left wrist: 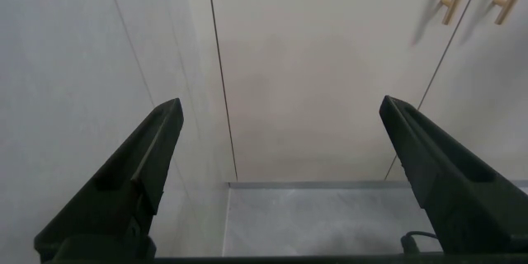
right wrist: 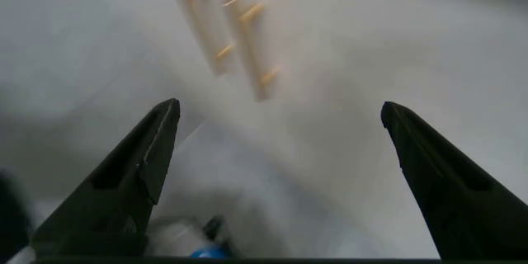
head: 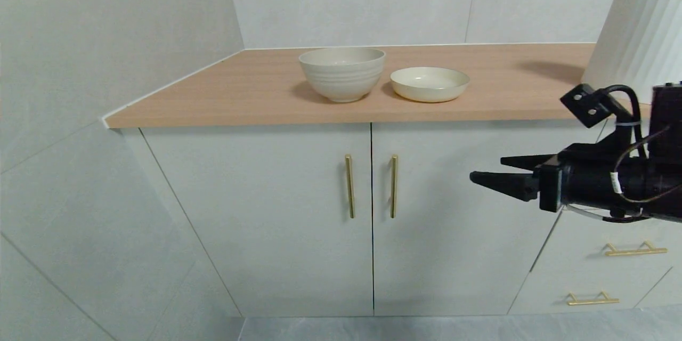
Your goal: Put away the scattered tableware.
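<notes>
Nearest to me is the right gripper (head: 487,169), black and tapered. It hangs in front of the right cabinet door (head: 453,224), below the level of the countertop (head: 240,97), with its fingers spread wide and holding nothing. The left gripper (left wrist: 280,124) is just as wide apart and bare, facing a pale cabinet panel above grey floor (left wrist: 313,223).

Up on the wood-grain countertop I see two pieces of tableware. One is a deep bowl (head: 342,74), cream and round, with faint horizontal ridges banding its outside. Just to its right is a shallow dish (head: 429,84), smooth, cream and low-rimmed. Both stand upright near the front edge, close together, though I cannot tell whether they touch.

Beneath them two flat, matte off-white doors meet at a thin seam, each with a slim upright brass handle (head: 349,186). A white ribbed shade (head: 639,32) stands on the counter's far right end.
</notes>
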Motion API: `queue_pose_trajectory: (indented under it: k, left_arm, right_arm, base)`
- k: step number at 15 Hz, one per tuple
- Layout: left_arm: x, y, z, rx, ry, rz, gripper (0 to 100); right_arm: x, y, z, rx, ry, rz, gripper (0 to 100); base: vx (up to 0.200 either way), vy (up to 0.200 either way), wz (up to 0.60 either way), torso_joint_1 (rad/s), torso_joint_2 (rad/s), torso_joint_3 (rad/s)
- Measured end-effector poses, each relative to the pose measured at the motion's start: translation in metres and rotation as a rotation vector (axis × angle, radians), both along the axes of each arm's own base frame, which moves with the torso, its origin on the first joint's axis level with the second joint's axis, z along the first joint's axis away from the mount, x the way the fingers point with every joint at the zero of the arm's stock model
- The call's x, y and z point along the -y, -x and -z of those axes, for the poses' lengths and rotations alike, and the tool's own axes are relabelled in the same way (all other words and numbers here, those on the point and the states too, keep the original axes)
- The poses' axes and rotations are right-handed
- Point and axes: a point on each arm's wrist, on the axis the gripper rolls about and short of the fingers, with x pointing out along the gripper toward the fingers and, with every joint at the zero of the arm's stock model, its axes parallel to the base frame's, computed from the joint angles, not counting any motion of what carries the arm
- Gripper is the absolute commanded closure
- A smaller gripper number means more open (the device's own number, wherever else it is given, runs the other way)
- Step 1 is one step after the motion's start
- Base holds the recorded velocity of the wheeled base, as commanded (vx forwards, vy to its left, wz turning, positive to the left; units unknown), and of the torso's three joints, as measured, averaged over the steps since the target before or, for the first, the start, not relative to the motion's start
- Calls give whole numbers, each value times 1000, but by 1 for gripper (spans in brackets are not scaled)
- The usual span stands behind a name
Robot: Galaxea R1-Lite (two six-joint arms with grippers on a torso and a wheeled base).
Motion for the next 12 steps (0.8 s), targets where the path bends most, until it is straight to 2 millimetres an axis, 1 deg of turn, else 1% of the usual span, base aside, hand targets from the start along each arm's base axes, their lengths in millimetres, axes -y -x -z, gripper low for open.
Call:
queue_pose_trajectory:
  k: [2, 4, 7, 9, 12]
  left_arm:
    - [0, 0, 0, 0, 0, 0, 0]
    - [0, 0, 0, 0, 0, 0, 0]
    - [0, 0, 0, 0, 0, 0, 0]
    - [0, 0, 0, 0, 0, 0, 0]
    - [0, 0, 0, 0, 0, 0, 0]
  right_arm:
    - [-20, -4, 0, -40, 15, -60, 0]
    - [-33, -10, 4, -62, 10, -68, 0]
    - [-52, -23, 7, -110, -62, -32, 0]
    - [-66, -31, 11, -109, -119, -28, 0]
    - [-83, -40, 23, -114, -154, -42, 0]
  base:
    - [0, 0, 0, 0, 0, 0]
    - [0, 0, 0, 0, 0, 0]
    - [0, 0, 0, 0, 0, 0]
    - [0, 0, 0, 0, 0, 0]
    - [0, 0, 0, 0, 0, 0]
